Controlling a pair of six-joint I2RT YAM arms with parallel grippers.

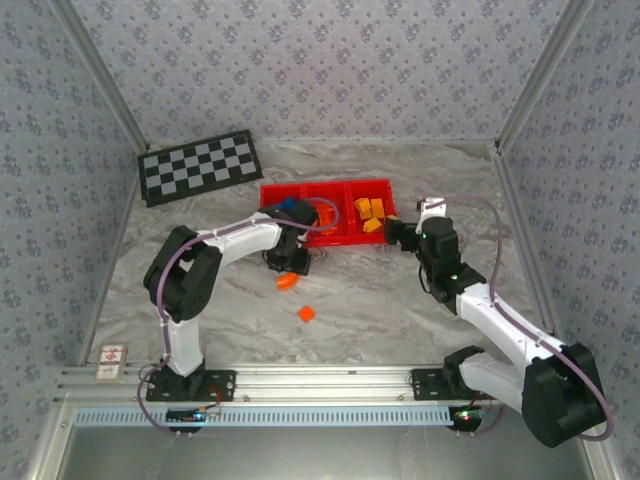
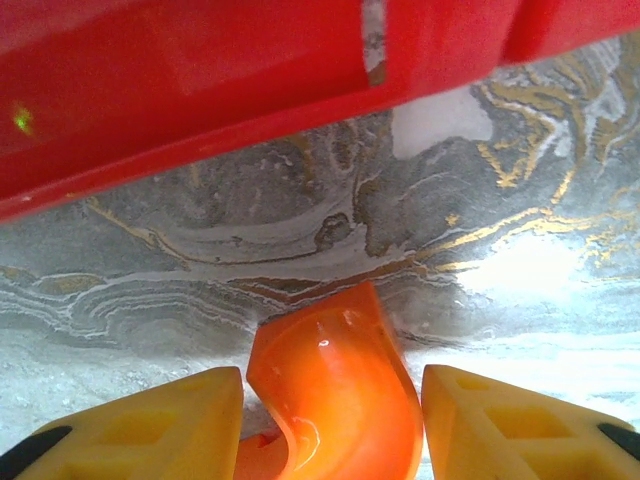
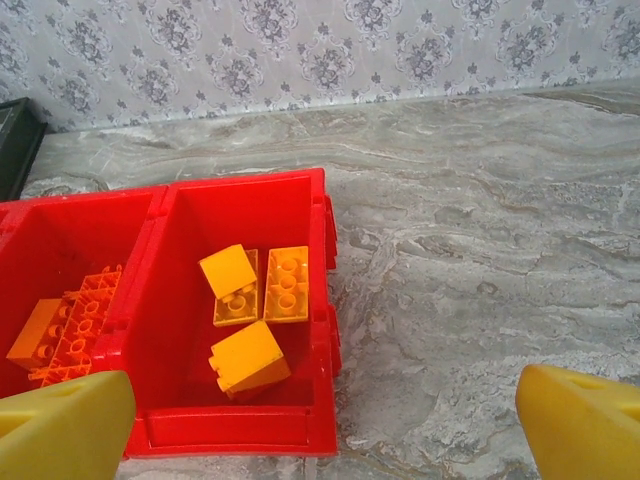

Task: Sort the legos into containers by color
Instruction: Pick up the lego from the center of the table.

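The marble worktop (image 1: 400, 310) carries the red tray (image 3: 230, 432) within reach of both arms. Our left claw (image 1: 289, 262) is down by the tray's near wall, closing both fingers around a red-orange brick (image 2: 335, 400), likely to lift it in. Our right claw (image 1: 392, 228) hangs wide open and empty beside the end compartment holding yellow-orange bricks (image 3: 250, 300). One loose brick (image 1: 306, 314) waits on the worktop.

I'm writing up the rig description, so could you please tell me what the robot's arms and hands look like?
Both the left arm and right arm have white links between bulky black joint housings, with a pale purple cable looping along each. A green light glows near the right wrist. The left hand and right hand each carry two chunky yellow-orange fingers.
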